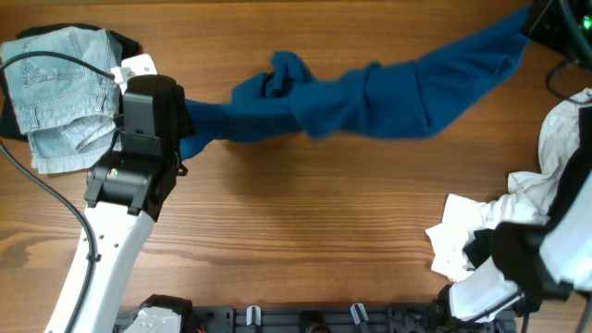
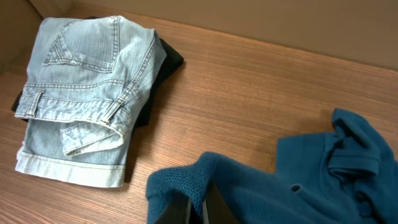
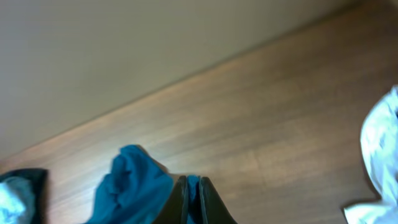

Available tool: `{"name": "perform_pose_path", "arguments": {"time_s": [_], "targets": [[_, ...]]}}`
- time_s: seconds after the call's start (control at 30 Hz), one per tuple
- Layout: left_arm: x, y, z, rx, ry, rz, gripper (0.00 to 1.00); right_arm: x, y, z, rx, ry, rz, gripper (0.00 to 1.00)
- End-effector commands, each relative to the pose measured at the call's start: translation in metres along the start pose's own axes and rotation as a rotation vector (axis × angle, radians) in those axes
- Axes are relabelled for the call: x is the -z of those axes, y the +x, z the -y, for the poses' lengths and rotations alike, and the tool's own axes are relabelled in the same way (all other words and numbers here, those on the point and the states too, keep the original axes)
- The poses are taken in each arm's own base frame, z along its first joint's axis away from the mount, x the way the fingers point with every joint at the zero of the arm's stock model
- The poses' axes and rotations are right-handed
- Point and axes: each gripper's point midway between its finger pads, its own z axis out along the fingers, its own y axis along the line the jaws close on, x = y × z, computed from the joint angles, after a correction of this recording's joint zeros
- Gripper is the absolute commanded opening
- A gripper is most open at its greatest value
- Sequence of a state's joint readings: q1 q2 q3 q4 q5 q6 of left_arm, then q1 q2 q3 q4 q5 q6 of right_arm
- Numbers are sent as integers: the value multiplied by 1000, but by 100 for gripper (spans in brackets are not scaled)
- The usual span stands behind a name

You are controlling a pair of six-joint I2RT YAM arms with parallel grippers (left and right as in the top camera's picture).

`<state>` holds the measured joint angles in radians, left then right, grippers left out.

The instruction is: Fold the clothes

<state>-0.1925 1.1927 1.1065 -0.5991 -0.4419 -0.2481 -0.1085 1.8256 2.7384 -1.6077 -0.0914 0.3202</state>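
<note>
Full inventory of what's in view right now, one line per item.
blue shirt: 1, dark blue, stretched across the far side of the table between both arms
denim piece: 1, pale blue, folded, far left corner
black piece: 1, black, under the denim piece
white clothes: heap, count unclear, white, right side
table: 1, brown wood
left fingers: shut on the blue shirt's left end
right fingers: shut on its right end, far right corner
</note>
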Motion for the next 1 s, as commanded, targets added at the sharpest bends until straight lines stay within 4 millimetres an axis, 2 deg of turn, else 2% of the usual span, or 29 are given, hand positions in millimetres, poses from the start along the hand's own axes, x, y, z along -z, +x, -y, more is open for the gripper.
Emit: {"name": "perform_pose_path", "arguments": {"time_s": [0.0,0.07,0.27,0.4,0.47,0.5,0.63,0.7,0.8,0.87,0.97], "targets": [[6,-8,1,19,22,19,4,-38,0,22,-63,82,-55,4],[6,-7,3,22,39,14,4,-29,-6,19,-61,70,-20,4],[6,-5,7,21,60,4,4,25,-31,23,-81,91,168,4],[6,-1,8,24,67,-13,4,44,-30,21,-75,83,200,4],[7,0,17,32,119,-25,4,53,-32,19,-71,75,222,4],[9,-1,28,35,177,-26,4,58,-33,18,-69,69,237,4],[26,-15,58,30,289,45,4,61,-33,18,-70,67,243,4],[44,-35,70,43,320,145,4,60,-30,19,-71,72,229,4],[100,-77,84,60,392,325,4,59,-27,20,-67,77,216,4],[139,-98,86,65,432,411,4,59,-25,20,-68,80,208,4],[188,-113,80,56,457,513,4,58,-21,22,-62,86,191,4]]}}
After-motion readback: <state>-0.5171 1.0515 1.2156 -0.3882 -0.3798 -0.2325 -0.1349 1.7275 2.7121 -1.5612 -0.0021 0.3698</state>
